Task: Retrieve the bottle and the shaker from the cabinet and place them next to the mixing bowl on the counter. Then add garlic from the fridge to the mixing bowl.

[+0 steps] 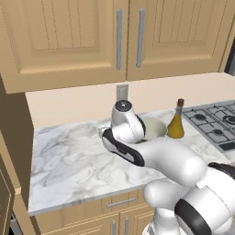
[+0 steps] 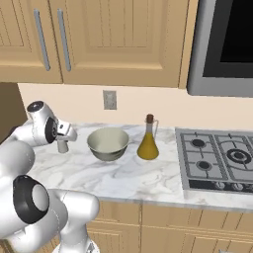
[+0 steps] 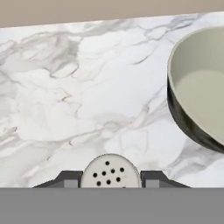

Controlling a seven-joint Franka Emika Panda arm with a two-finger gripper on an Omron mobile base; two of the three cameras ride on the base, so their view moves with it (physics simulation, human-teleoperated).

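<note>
The shaker (image 3: 110,171), its rounded holed top nearest the hand camera, sits pinched between the two fingers of the claw (image 3: 110,178), which is closed on it just above the white marble tabletop (image 3: 65,100). The mixing bowl (image 2: 108,143) stands beside it on the tabletop, with the bottle (image 2: 148,139) just past the bowl, toward the stove (image 2: 217,159). Panelled wooden cabinets (image 2: 113,39) hang above, over a beige wall with an outlet (image 2: 109,100).

Base views look forward and down from behind, sharing counter (image 1: 69,156), bowl (image 2: 108,143) and bottle (image 2: 148,141); hand view close above counter
</note>
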